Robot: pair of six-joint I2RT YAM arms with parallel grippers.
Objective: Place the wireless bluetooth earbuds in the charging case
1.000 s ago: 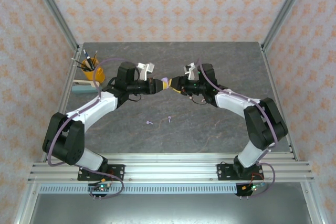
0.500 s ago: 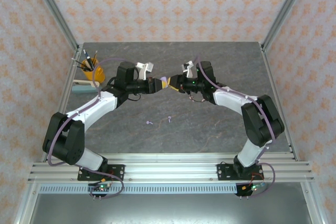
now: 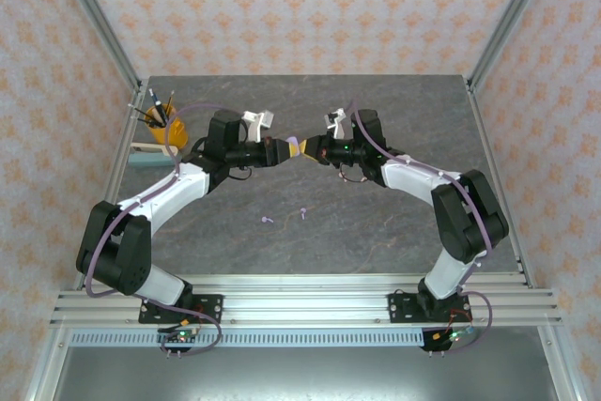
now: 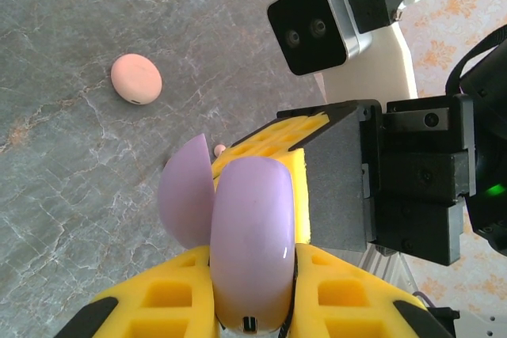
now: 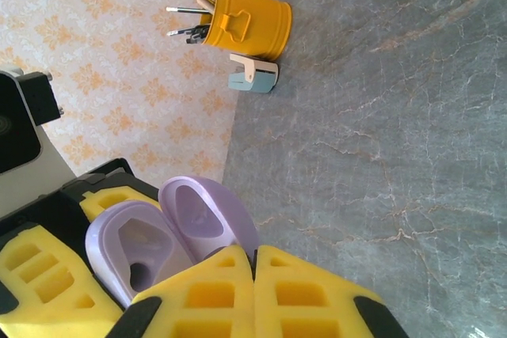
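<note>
Above the middle of the grey stone-patterned bench [image 3: 376, 232], the two arms meet tip to tip. The left jaws are clamped on the lilac charging case [image 3: 296, 147], their yellow pads [image 4: 317, 265] pressing its body from both sides. From the left wrist view, the case [image 4: 249, 235] stands with its lid [image 4: 186, 195] swung open to the left. The right wrist view looks into its hollow body [image 5: 139, 247].

The right jaws are together, their yellow pads [image 5: 277, 263] meeting along a thin seam. Their tips lie right at the rim of the open lid [image 5: 206, 211]; whether they pinch that rim I cannot tell.

Two lilac earbuds [image 3: 268, 220] [image 3: 304, 211] lie on the bench nearer than the case and well apart from it. They sit a little way from each other, the right one slightly farther back.

The left wrist view also shows a closed salmon-pink case [image 4: 136, 78] lying on the bench. A tiny pink thing [image 4: 219, 149] peeps out just beside the lilac lid, too small to make out.

At the far left edge of the bench stands a yellow pen cup [image 3: 161, 127] holding pens, with a small pale block [image 5: 253, 77] just beside it
</note>
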